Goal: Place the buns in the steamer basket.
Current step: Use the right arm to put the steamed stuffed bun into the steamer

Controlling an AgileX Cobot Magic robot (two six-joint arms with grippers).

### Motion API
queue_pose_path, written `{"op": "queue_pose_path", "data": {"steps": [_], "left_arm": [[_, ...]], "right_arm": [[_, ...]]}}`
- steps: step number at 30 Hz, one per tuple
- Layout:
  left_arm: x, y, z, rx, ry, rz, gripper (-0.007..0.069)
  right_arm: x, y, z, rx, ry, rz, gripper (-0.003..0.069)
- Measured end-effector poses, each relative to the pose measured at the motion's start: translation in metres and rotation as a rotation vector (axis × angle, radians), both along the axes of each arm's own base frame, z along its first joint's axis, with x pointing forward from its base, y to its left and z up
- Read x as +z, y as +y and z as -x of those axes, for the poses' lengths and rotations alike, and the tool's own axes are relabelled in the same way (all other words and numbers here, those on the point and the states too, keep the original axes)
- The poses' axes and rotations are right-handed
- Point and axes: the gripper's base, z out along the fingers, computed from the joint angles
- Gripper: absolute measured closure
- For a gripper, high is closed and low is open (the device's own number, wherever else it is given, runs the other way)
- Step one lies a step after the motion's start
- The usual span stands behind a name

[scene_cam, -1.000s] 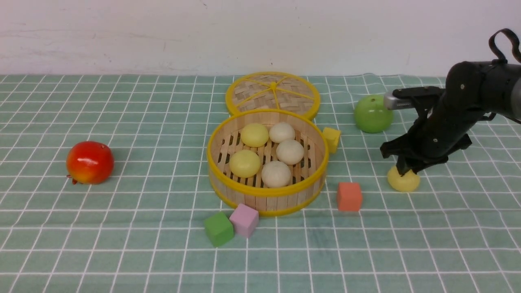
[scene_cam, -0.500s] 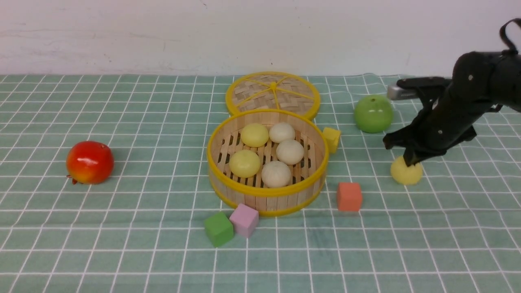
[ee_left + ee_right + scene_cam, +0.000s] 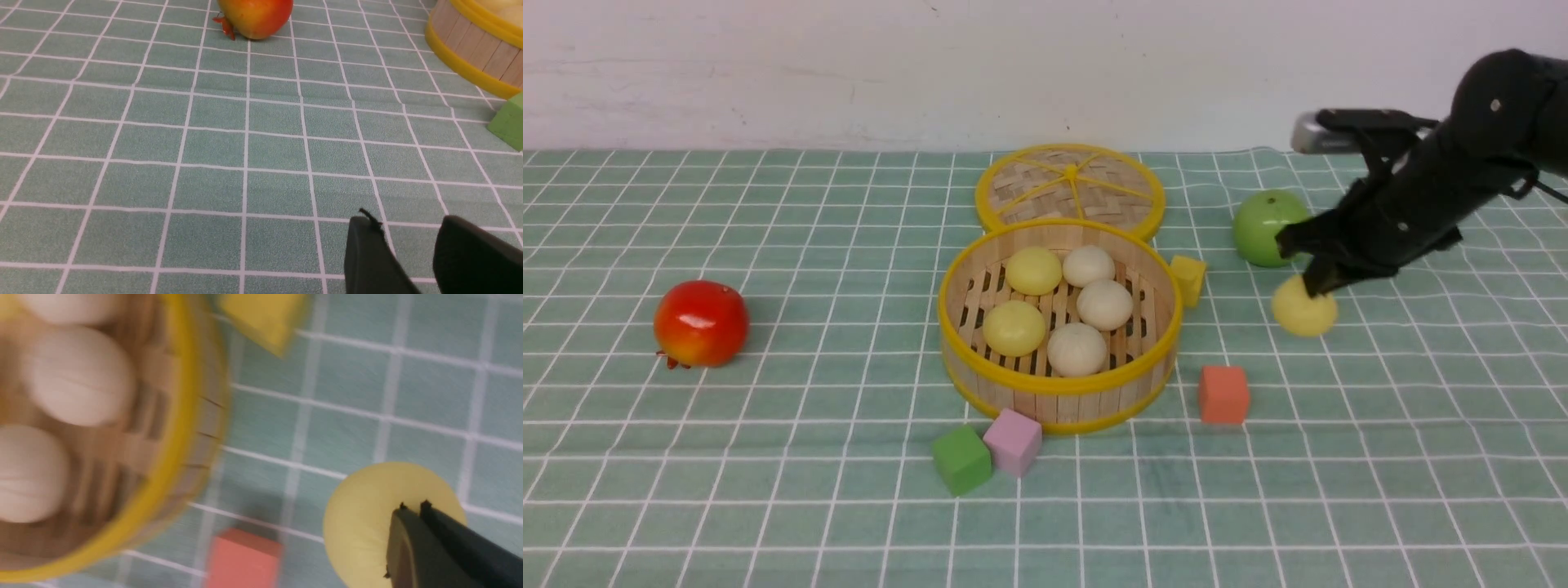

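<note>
The big round steamer basket (image 3: 1058,384) sits in the middle of the green checked cloth (image 3: 768,506), in the same spot as a second ago. It has bamboo slat walls, yellow rims and a floor with slots. Five buns (image 3: 1077,349) lie inside it, two pale yellow and three cream, all smooth and round. Its flat woven lid (image 3: 1070,186) lies just behind it.

The black right arm (image 3: 1437,196) has gone up and moved a bit toward the basket since a second ago. It reaches in from the right side and tilts down. The right gripper (image 3: 1313,287) is pinched tight on the top of the last yellow bun (image 3: 1304,309). That bun was on the cloth before. Now it hangs in the air, in front of the green apple (image 3: 1264,227) and well apart from the basket.

The red pomegranate (image 3: 701,323) sits far to the left and has shifted only a tiny bit.

The left gripper (image 3: 408,255) shows only in the left wrist view. Its fingers are apart with nothing between them.

The small orange (image 3: 1223,394), pink (image 3: 1013,441), green (image 3: 961,459) and yellow (image 3: 1188,278) cubes lie around the basket.
</note>
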Motion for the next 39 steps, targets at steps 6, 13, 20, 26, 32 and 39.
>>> {"op": "queue_pose_path", "data": {"steps": [6,13,20,26,32,39], "left_arm": [[0.0,0.0,0.0,0.0,0.0,0.0,0.0386],[0.0,0.0,0.0,0.0,0.0,0.0,0.0386],[0.0,0.0,0.0,0.0,0.0,0.0,0.0386],[0.0,0.0,0.0,0.0,0.0,0.0,0.0386],[0.0,0.0,0.0,0.0,0.0,0.0,0.0386],[0.0,0.0,0.0,0.0,0.0,0.0,0.0386]], "right_arm": [[0.034,0.046,-0.003,0.098,-0.103,-0.052,0.0672],[0.016,0.082,-0.01,0.165,-0.076,-0.071,0.0672],[-0.016,0.091,-0.018,0.191,0.001,-0.117,0.0672],[-0.021,0.094,-0.017,0.216,0.027,-0.143,0.0672],[-0.024,0.094,-0.012,0.244,0.078,-0.126,0.0672],[-0.03,0.092,-0.013,0.257,0.094,-0.091,0.0672]]}}
